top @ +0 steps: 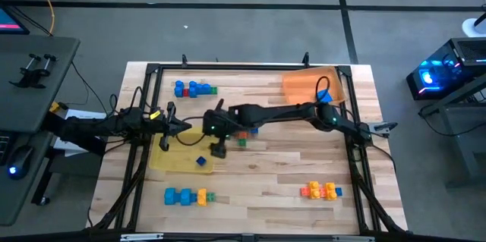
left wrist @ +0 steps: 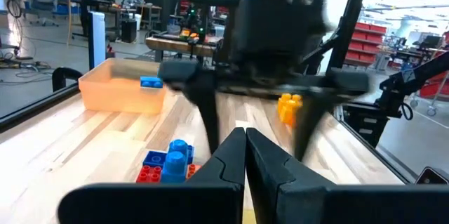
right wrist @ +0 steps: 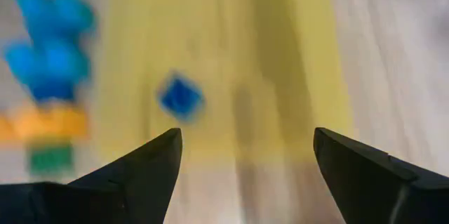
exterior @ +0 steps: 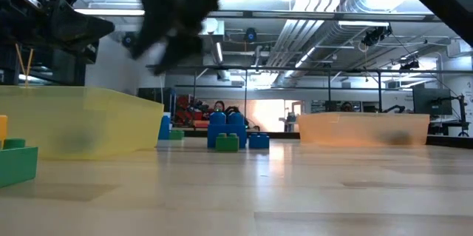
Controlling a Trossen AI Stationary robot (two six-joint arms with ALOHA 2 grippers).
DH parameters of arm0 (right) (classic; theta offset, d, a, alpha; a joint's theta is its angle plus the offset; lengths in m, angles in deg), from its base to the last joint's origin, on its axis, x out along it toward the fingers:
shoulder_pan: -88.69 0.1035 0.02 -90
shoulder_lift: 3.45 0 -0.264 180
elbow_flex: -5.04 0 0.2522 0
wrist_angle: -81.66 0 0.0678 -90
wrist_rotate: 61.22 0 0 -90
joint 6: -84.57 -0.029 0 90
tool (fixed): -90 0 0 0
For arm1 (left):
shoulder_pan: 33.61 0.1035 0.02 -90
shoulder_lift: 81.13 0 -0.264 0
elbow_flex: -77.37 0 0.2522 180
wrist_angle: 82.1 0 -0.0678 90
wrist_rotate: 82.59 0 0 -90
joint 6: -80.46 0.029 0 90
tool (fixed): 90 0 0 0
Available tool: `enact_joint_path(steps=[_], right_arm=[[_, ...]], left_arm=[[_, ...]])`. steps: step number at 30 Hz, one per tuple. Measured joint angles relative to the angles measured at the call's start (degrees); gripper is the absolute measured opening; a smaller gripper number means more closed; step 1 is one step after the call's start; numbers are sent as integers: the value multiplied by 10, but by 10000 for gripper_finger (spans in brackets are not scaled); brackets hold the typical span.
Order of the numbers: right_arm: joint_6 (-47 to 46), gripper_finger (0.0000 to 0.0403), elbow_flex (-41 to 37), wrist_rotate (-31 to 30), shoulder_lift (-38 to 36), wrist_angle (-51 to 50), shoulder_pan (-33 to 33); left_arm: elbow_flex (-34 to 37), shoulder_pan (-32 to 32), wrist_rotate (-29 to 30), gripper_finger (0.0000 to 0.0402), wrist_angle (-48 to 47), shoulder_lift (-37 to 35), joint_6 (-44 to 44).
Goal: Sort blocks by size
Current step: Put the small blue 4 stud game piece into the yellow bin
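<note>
The right gripper (top: 219, 151) hangs over the yellow tray (top: 171, 158), jaws wide open and empty. A small blue block (right wrist: 181, 97) lies in that tray, likely just sorted. The left gripper (left wrist: 245, 155) waits beside the tray, jaws closed, holding nothing. More blocks (top: 194, 89) sit in groups around the tabletop (top: 273, 174).

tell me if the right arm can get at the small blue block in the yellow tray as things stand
Probably yes. The right claw hangs open just beside the small blue block, which lies alone in the yellow tray. Nothing sits between them, and the left claw, shut, stays off to the side.
</note>
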Motion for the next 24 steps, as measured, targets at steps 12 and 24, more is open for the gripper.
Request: enact_joint_path(steps=[12, 24], right_arm=[[18, 320, -324, -39, -277, -121, -18], [167, 320, -560, -73, -336, 178, -54]], left_arm=[[0, 0, 0, 0, 0, 0, 0], [0, 0, 0, 0, 0, 0, 0]])
